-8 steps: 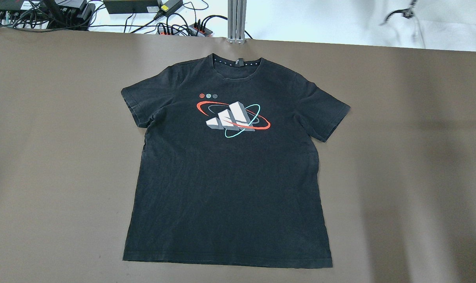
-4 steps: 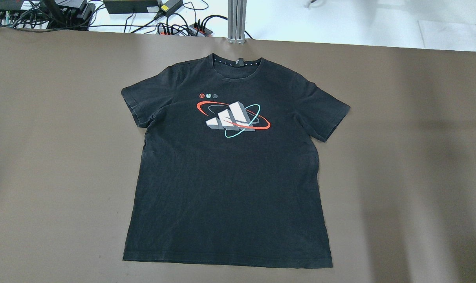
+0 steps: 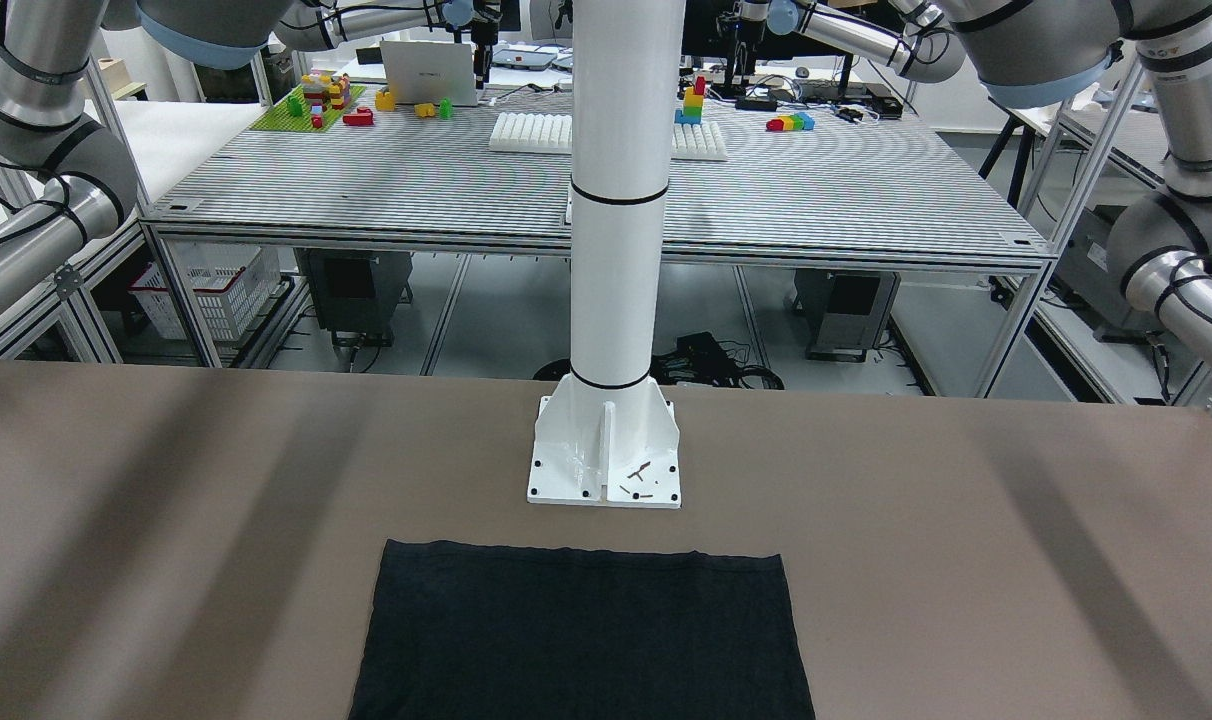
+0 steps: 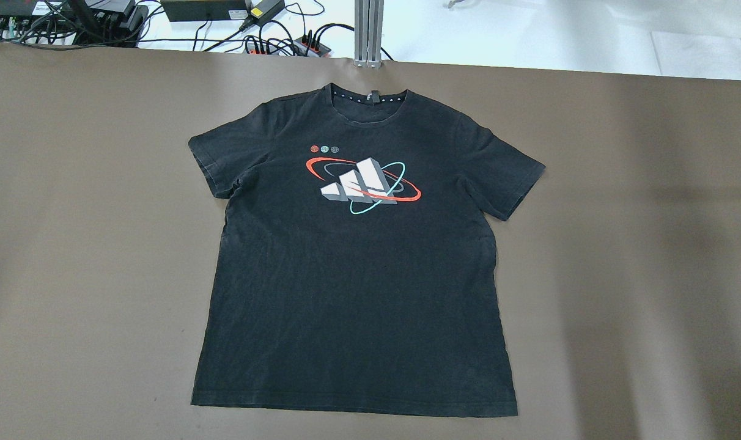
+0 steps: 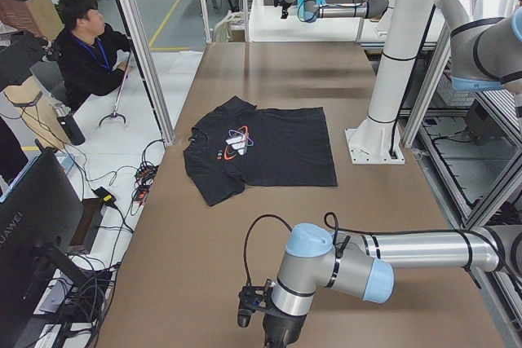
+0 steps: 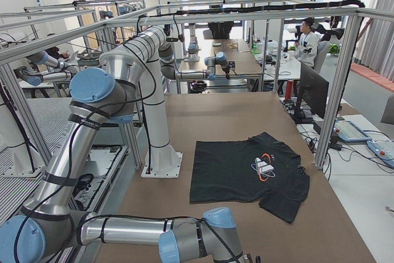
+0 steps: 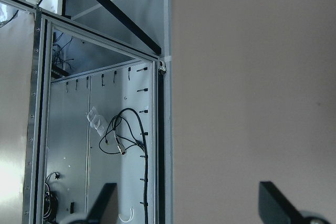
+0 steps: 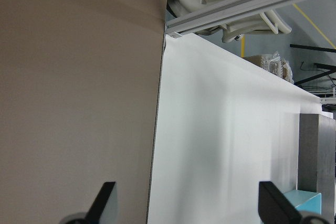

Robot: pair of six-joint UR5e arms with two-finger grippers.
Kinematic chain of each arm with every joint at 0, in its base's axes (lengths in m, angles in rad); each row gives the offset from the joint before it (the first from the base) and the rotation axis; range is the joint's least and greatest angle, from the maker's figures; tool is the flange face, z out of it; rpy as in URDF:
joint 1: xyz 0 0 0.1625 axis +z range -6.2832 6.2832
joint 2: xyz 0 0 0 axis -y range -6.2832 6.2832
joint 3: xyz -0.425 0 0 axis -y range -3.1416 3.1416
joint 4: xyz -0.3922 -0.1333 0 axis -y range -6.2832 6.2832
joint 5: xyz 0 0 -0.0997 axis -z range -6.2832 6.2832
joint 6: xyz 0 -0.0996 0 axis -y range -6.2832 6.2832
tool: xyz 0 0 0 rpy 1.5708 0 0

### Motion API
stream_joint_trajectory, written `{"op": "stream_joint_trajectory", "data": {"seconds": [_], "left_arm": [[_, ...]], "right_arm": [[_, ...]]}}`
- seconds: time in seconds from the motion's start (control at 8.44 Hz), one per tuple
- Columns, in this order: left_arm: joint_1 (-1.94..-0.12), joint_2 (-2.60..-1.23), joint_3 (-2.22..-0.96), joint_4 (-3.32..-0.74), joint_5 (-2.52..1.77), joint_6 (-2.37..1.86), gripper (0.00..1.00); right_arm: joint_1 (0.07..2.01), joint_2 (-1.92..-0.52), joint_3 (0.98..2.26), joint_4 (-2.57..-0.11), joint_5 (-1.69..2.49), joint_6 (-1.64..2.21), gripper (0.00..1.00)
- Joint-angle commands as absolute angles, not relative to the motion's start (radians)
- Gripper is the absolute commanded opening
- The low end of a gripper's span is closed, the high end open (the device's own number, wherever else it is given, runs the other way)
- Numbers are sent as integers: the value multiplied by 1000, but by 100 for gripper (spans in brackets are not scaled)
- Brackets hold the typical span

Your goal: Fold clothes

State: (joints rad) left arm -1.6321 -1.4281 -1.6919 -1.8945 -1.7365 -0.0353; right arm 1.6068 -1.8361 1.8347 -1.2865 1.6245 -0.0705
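The black T-shirt lies flat and front-up in the middle of the brown table, both short sleeves spread to the sides. Its collar points away from me toward the far edge, and the hem runs straight across on my side. The printed logo sits on the chest: white slanted bars crossed by a red ring and a teal ring, with three tiny round marks just above and to one side. From the front-facing camera the hem lies near my white pedestal base, with a strip of bare table between them. Past the collar, beyond the table's far edge, an aluminium post stands, with a tangle of cables beside it.

Neither of my grippers is anywhere near the shirt. My left gripper has its fingers spread wide with nothing between them, and it hangs across the table's edge, one finger over the brown surface and the other over a metal frame. My right gripper is also spread wide and empty, straddling the line where the brown table meets a white surface.
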Motion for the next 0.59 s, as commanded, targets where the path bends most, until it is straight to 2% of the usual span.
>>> {"op": "stream_joint_trajectory", "data": {"seconds": [0.0,0.47], "left_arm": [[-1632,-1430,-1693,-1894,-1736,-35,94],[-1631,-1497,-1713,-1899,-1727,-40,94]], "right_arm": [[1606,-1835,1836,-1285,1626,-69,94],[1606,-1810,1945,-1267,1652,-64,94]]}}
